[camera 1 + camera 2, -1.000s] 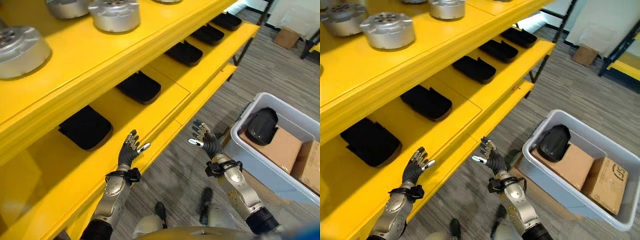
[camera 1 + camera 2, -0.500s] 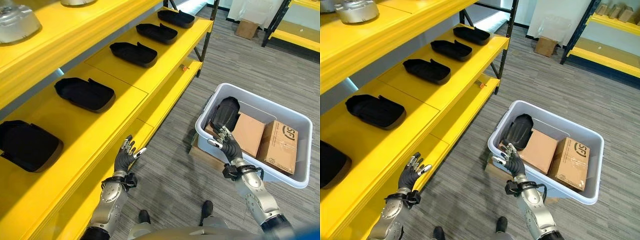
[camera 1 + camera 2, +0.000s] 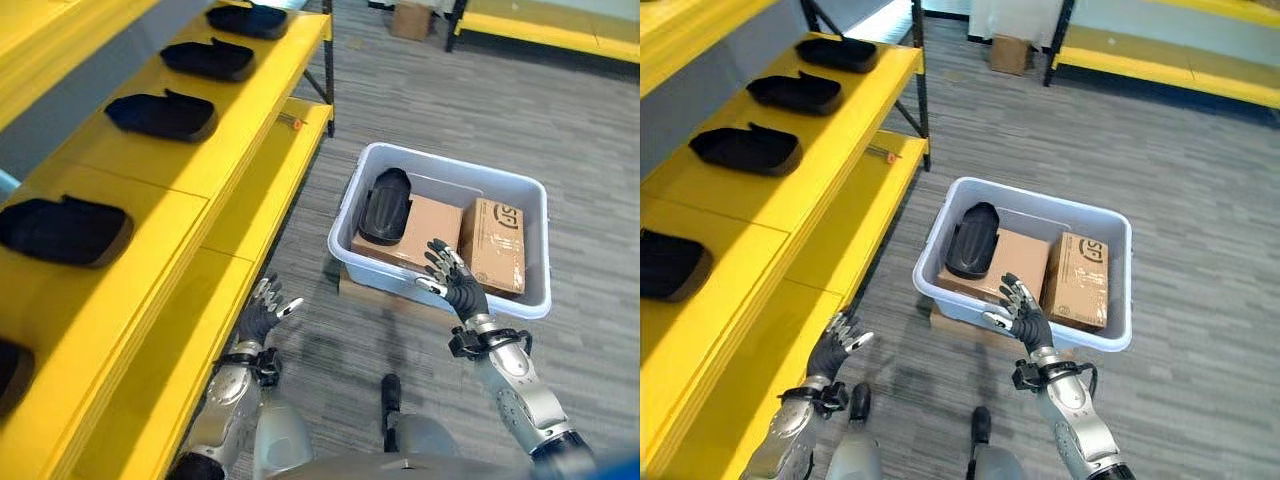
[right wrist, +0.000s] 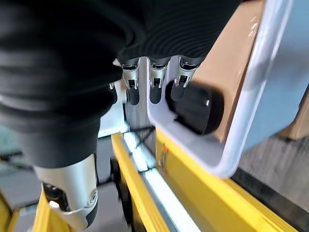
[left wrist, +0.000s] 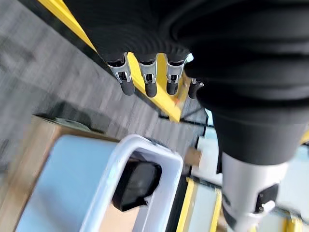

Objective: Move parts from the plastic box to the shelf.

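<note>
- Sitting on the grey floor (image 3: 560,130) beside the yellow shelf (image 3: 200,170), the plastic box (image 3: 445,290) rests on a cardboard carton.
- Inside the box lie 1 black part (image 3: 384,205) and 2 cardboard cartons: a larger one (image 3: 425,235) under the part's lower end and a smaller one (image 3: 495,245) toward the box's right wall.
- The black part leans along the left inner wall of the box, partly on top of the larger carton.
- The right hand (image 3: 455,285) hovers over the near rim of the box with its fingers spread and straight, holding nothing; in the right wrist view its fingers (image 4: 152,89) point toward the part and the box rim.
- The left hand (image 3: 265,312) is raised over the floor near the edge of the lower shelf board, fingers spread and empty; its fingers (image 5: 147,79) show straight in the left wrist view.
- On the middle shelf board 5 more black parts are laid in a row, well apart from one another: (image 3: 65,228), (image 3: 160,113), (image 3: 210,58) and (image 3: 248,18).
- Another small carton (image 3: 1010,52) stands on the floor far behind the box, by a second yellow rack (image 3: 1170,65).
</note>
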Available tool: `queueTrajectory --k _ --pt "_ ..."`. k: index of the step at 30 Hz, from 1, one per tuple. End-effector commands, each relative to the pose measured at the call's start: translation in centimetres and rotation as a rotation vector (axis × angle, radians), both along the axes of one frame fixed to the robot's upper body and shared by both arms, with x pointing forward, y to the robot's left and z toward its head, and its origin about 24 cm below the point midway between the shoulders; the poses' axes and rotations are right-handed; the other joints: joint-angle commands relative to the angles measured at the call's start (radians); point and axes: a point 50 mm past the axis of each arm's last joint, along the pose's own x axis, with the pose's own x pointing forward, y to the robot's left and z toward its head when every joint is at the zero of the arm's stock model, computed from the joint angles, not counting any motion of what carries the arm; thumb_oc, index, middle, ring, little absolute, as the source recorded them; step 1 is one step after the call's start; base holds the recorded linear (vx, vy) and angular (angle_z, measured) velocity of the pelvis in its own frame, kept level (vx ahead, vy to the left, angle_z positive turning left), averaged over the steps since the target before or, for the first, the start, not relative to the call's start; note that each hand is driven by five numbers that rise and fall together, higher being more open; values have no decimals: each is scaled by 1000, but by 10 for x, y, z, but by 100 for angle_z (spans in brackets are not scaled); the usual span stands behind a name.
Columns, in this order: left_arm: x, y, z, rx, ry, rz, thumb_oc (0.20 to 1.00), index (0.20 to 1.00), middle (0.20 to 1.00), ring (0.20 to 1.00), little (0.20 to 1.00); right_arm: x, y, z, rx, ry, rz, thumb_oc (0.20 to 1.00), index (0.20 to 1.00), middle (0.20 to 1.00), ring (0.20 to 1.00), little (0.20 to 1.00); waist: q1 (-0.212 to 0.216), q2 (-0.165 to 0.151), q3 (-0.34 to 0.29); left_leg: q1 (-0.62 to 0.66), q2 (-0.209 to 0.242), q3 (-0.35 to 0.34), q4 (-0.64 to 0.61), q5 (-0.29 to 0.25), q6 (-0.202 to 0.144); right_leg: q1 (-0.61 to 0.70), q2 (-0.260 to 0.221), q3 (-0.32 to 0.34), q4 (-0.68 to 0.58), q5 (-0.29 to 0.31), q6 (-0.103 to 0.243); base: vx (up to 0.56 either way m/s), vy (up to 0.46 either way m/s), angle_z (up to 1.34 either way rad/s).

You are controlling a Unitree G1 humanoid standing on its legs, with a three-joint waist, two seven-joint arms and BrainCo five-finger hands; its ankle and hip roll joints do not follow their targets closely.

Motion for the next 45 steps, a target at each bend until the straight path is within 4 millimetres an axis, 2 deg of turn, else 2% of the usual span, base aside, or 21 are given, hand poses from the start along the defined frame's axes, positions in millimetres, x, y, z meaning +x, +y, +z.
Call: queueTrajectory --k 1,2,5,9,16,22,25,26,27,28,31,33,34,37,38,40,41,45 --pt "1 8 23 14 -126 -6 1000 1000 1000 1000 1000 4 7 19 3 -120 38 1000 1000 1000 1000 1000 2 5 -46 32 -14 59 -44 144 -12 56 -108 2 80 -89 119 281 471 -97" --pt "0 10 23 25 -127 -9 1000 1000 1000 1000 1000 1 11 15 5 -101 53 1000 1000 1000 1000 1000 0 -3 -42 55 -43 98 -44 117 4 40 -146 31 80 -63 140 164 386 -41" --pt "4 17 30 53 -153 3 1000 1000 1000 1000 1000 1 24 11 19 -78 101 1000 1000 1000 1000 1000 -4 -28 -38 65 -74 181 -15 69 28 -5 -206 69 70 -14 180 61 249 -73" --pt "10 18 32 71 -162 12 1000 1000 1000 1000 1000 1 34 11 26 -75 145 1000 1000 1000 1000 1000 -7 -46 -42 59 -90 202 19 33 37 -23 -230 81 59 1 194 62 73 -40" --pt "6 17 29 73 -139 -5 1000 1000 1000 1000 1000 -4 35 9 28 -60 162 1000 1000 1000 1000 1000 -24 -42 -67 104 -67 213 -8 40 24 -7 -217 74 74 -24 185 91 -53 -4" --pt "17 14 39 84 -192 -12 1000 1000 1000 1000 1000 -3 26 20 11 -122 130 1000 1000 1000 1000 1000 -59 -8 -50 115 -35 230 -49 76 3 -39 -186 80 90 -40 169 26 -59 -6" --pt "32 11 57 92 -282 8 1000 1000 1000 1000 1000 -2 22 31 -18 -190 127 1000 1000 1000 1000 1000 -88 -1 -24 103 -26 257 -56 77 0 -103 -171 116 109 -35 170 -40 4 -21" --pt "32 11 57 92 -283 8 1000 1000 1000 1000 1000 -2 22 31 -18 -190 127 1000 1000 1000 1000 1000 -86 0 -24 103 -26 259 -56 77 0 -105 -170 118 111 -35 170 -56 1 -36" --pt "42 7 73 101 -358 15 1000 1000 1000 1000 1000 -3 21 36 -23 -215 127 1000 1000 1000 1000 1000 -106 -3 -4 94 -23 277 -58 78 -2 -142 -164 140 119 -27 174 -38 -4 -33" --pt "42 7 73 100 -359 15 1000 1000 1000 1000 1000 -3 21 36 -24 -216 126 1000 1000 1000 1000 1000 -104 -3 -5 93 -23 279 -58 78 -2 -145 -163 142 121 -27 174 -64 5 -38" --pt "58 -6 107 68 -511 13 1000 1000 1000 1000 1000 -3 21 46 -11 -266 134 1000 1000 1000 1000 1000 -137 -8 35 75 -20 309 -62 76 -5 -210 -154 181 135 -12 179 -44 12 -30" --pt "61 -8 112 57 -532 17 1000 1000 1000 1000 1000 -3 21 48 -11 -274 135 1000 1000 1000 1000 1000 -142 -10 42 70 -21 316 -62 75 -5 -222 -152 189 136 -9 180 -42 10 -29" --pt "74 -19 136 39 -628 15 1000 1000 1000 1000 1000 -5 19 53 -16 -303 126 1000 1000 1000 1000 1000 -165 -18 62 55 -23 335 -61 75 -7 -256 -148 210 138 2 184 -54 6 -25" --pt "85 -30 160 25 -712 18 1000 1000 1000 1000 1000 -8 15 59 -16 -329 115 1000 1000 1000 1000 1000 -189 -24 83 43 -26 349 -63 74 -10 -282 -151 225 136 15 188 -49 13 -21" --pt "92 -38 176 23 -766 25 1000 1000 1000 1000 1000 -10 12 60 -5 -335 101 1000 1000 1000 1000 1000 -209 -30 98 36 -28 360 -63 74 -14 -297 -150 236 128 24 191 -51 15 -18" --pt "93 -38 176 23 -767 25 1000 1000 1000 1000 1000 -10 12 60 -5 -336 100 1000 1000 1000 1000 1000 -208 -30 98 35 -28 361 -63 74 -13 -297 -150 237 128 24 191 -29 7 -10" --pt "97 -43 187 24 -803 33 1000 1000 1000 1000 1000 -10 12 62 7 -342 93 1000 1000 1000 1000 1000 -219 -36 107 29 -28 368 -63 75 -15 -309 -149 245 124 31 193 -28 -1 -10" --pt "106 -47 204 26 -848 74 1000 1000 1000 1000 1000 -11 11 63 25 -348 86 1000 1000 1000 1000 1000 -231 -53 128 22 -25 376 -62 73 -18 -324 -146 251 121 39 196 -28 -17 -13"
